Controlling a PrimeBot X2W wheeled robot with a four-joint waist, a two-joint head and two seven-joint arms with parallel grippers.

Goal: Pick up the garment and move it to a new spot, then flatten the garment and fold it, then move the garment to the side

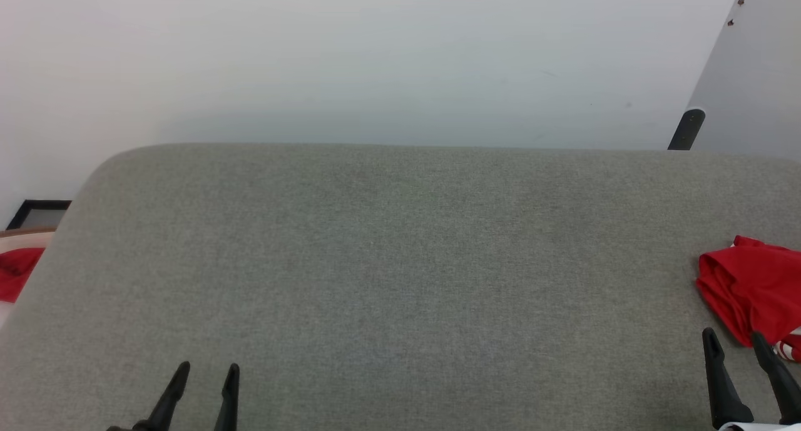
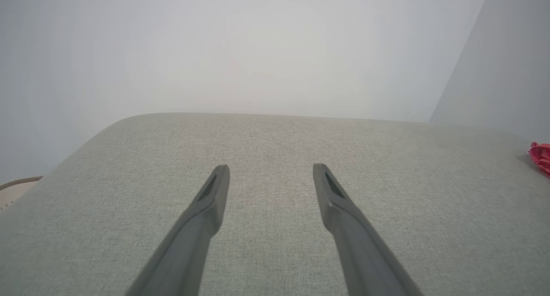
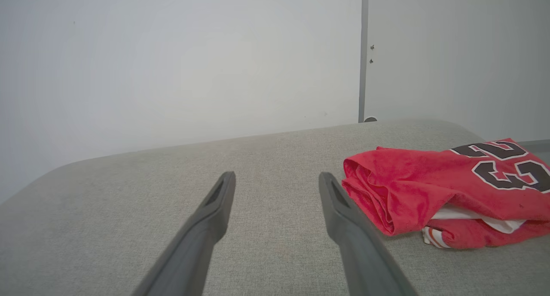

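Observation:
The garment (image 1: 754, 290), a red shirt with black white-outlined numerals and a bit of white fabric showing, lies folded in a bundle at the right edge of the grey padded surface (image 1: 400, 262). The right wrist view has the garment (image 3: 447, 188) just right of my fingers, and a sliver of the garment (image 2: 541, 156) peeks in at the far right of the left wrist view. My right gripper (image 1: 735, 337) stands open just in front of the bundle, not touching it. Low on the left, my left gripper (image 1: 208, 370) is open and holds nothing.
A pale wall runs behind the surface. A dark post (image 1: 686, 129) rises at the back right. Off the left edge lies some other red cloth (image 1: 19, 269) on a pale thing, with a dark frame (image 1: 37, 213) behind it.

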